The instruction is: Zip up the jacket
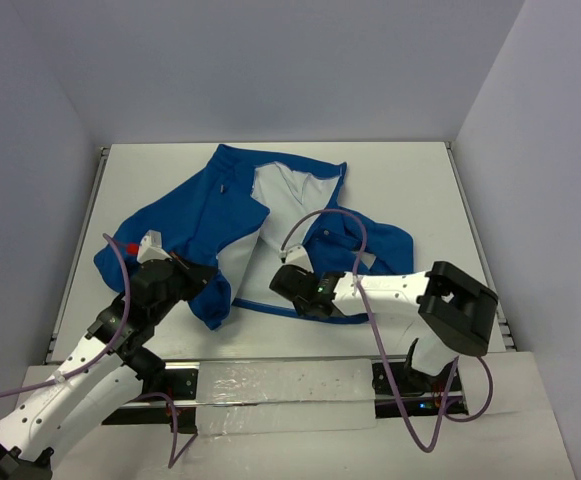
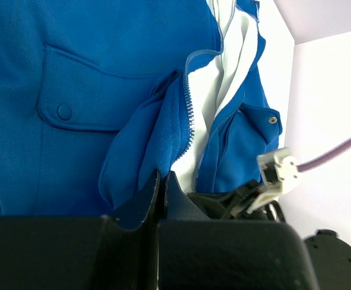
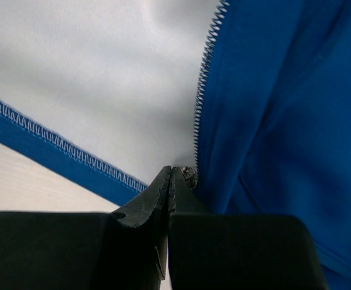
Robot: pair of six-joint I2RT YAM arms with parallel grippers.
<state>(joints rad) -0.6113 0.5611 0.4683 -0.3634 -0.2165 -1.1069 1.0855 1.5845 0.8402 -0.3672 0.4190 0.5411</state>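
Observation:
The royal-blue jacket (image 1: 220, 200) lies open on the white table (image 1: 410, 180), with its white lining (image 1: 285, 190) showing in the middle. My left gripper (image 1: 208, 280) is shut on a fold of the left front panel near its bottom. In the left wrist view the blue fabric (image 2: 103, 60) runs into the shut left gripper (image 2: 162, 176), beside the zipper teeth (image 2: 190, 115). My right gripper (image 1: 282, 280) is at the bottom of the right front edge. In the right wrist view it (image 3: 172, 171) is shut, and the metal zipper end (image 3: 189, 174) lies just right of the tip, below the teeth (image 3: 200, 103).
Grey walls enclose the table on the left, back and right. Purple cables (image 1: 320, 215) loop over the jacket near the right arm and along the left arm (image 1: 120, 270). A white connector (image 2: 278, 169) shows in the left wrist view. The jacket's sleeves spread left and right.

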